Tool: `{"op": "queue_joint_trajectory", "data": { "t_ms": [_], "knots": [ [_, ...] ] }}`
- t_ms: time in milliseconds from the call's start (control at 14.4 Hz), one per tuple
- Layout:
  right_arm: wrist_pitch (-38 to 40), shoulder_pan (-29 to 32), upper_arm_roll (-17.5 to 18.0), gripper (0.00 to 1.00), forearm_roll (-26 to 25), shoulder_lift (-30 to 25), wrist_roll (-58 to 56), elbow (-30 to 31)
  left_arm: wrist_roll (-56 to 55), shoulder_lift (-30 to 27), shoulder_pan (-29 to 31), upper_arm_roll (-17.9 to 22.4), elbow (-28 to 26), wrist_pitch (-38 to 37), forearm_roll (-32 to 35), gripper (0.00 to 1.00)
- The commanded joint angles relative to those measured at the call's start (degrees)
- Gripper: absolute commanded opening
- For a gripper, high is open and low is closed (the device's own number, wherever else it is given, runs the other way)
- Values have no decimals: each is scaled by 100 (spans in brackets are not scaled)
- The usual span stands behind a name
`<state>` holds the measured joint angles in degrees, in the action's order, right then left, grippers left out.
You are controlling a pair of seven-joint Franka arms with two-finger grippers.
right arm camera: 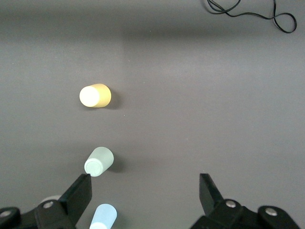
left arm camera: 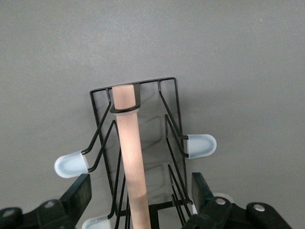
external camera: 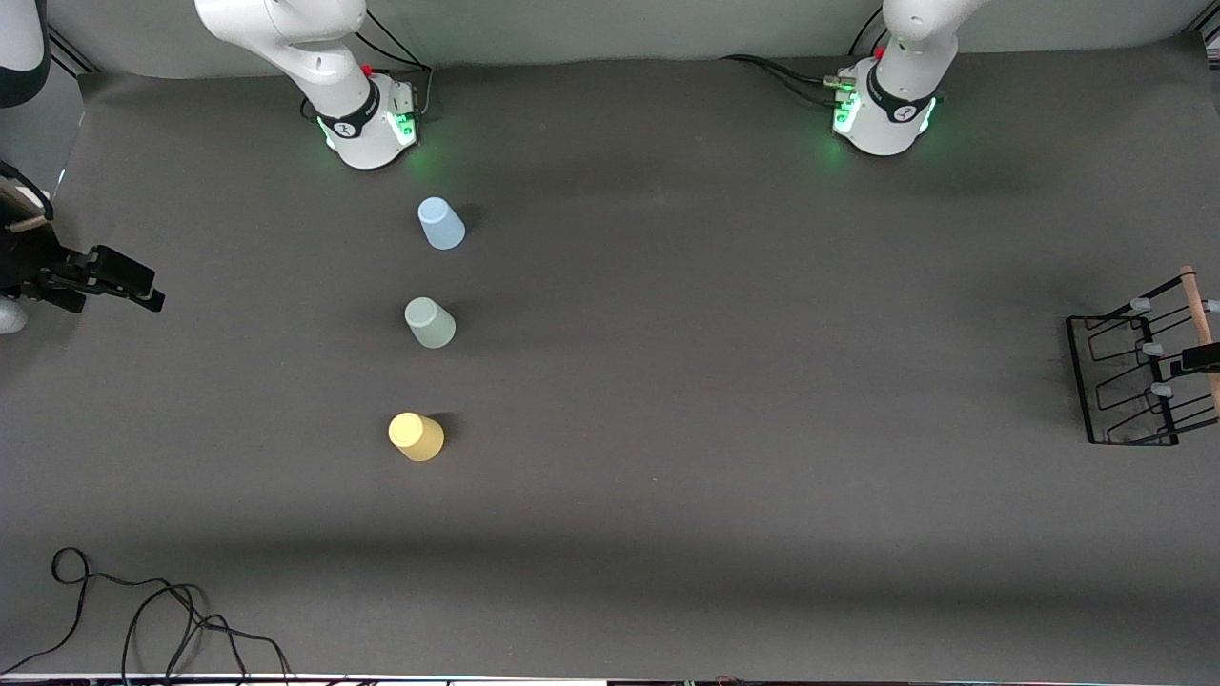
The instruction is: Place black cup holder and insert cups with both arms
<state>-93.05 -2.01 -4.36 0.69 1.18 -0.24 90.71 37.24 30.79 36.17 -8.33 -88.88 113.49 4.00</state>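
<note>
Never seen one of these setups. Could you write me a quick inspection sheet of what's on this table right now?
Surface: dark grey mat.
Job's things: black cup holder at the left arm's end; blue cup, green cup and yellow cup upside down in a row.
Clutter: nothing seen.
Grippers: left gripper open astride the holder's wooden handle; right gripper open, waiting above the cups.
Cables: loose black cable at the near edge.
Surroundings: green-lit arm bases.

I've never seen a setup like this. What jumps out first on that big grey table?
Three pastel cups stand upside down in a row near the right arm's base: light blue cup farthest from the front camera, pale green cup next, yellow cup nearest. At the left arm's end, the left gripper straddles the black cup holder, its fingers on either side of the wooden handle.
</note>
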Motion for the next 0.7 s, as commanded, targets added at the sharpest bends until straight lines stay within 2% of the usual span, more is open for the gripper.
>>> {"op": "queue_joint_trajectory", "data": {
  "t_ms": [0,348,487,626],
  "knots": [
    [50,-54,-56,100,-113,-39,-125,16,-77,-99,21,-11,-59,15,-40,88],
    [50,-28,-56,100,-113,-30,-125,16,-94,-117,83,-2,-51,-20,4,88],
    [50,-28,-56,100,-113,-21,-125,16,-304,-134,65,-2,-59,-38,13,81],
    [50,-28,-56,100,-113,-21,-125,16,-602,-91,4,-2,-68,-38,21,83]
  ]
}}
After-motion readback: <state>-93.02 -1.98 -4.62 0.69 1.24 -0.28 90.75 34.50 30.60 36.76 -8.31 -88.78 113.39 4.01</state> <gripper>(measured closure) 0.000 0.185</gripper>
